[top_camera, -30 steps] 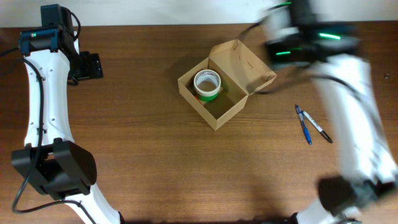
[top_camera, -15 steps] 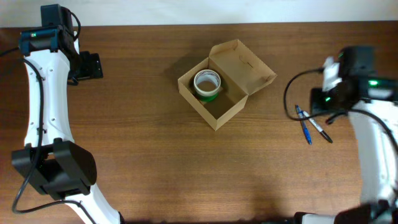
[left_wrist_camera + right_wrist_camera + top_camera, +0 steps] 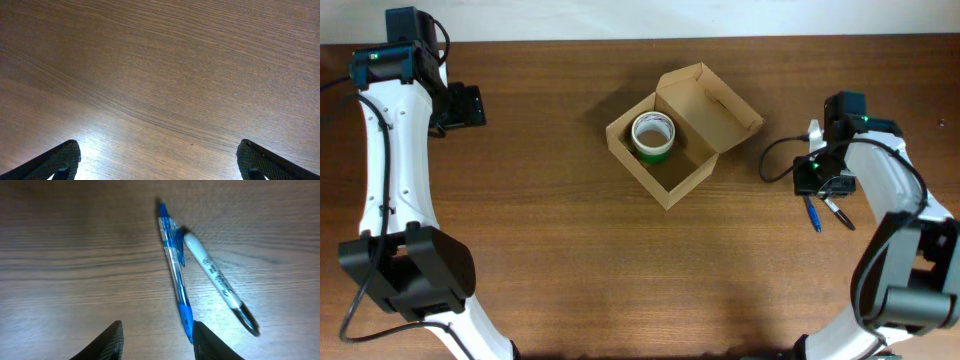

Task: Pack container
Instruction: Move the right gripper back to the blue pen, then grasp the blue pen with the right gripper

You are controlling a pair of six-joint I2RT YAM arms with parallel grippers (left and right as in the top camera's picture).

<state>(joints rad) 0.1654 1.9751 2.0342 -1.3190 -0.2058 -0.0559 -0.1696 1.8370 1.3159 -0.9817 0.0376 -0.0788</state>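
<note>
- Table point(image 3: 570, 285): dark wood, carrying everything below.
- Left arm: you are keeping it well away from the box point(image 3: 692, 178), out past the side opposite the flap. The left claw point(image 3: 157, 162) is hanging wide open over plain wood and holding nothing.
- Right arm: you are working well off the flap side of the box. The right claw point(image 3: 156, 341) is standing part open and empty, hovering over the two pens.
- Box: it is sitting mid-table, turned cornerwise, with the flap lid standing open.
- Tape roll point(image 3: 653, 136): it is lying flat inside the box, tucked into one corner, so the rest of the floor is showing.
- Blue pen point(image 3: 175, 275) and black-capped marker point(image 3: 215, 277): they are lying on the wood beyond the flap side, touching at one end and spreading apart at the other. The blue pen's near end is lying just beside one claw fingertip.

Progress, as I am judging it: packing is partly done. One item is in, two pens are out, and the lid is not yet closed. The pens look like your next pick.

Hard to make out:
- From overhead, the right claw is covering the pens' upper ends.
- The wrist view is cutting both fingers off at the bottom edge, so I cannot tell how high they are riding.
- The print on the marker is too small to read.
- Anything under the roll is hidden.
</note>
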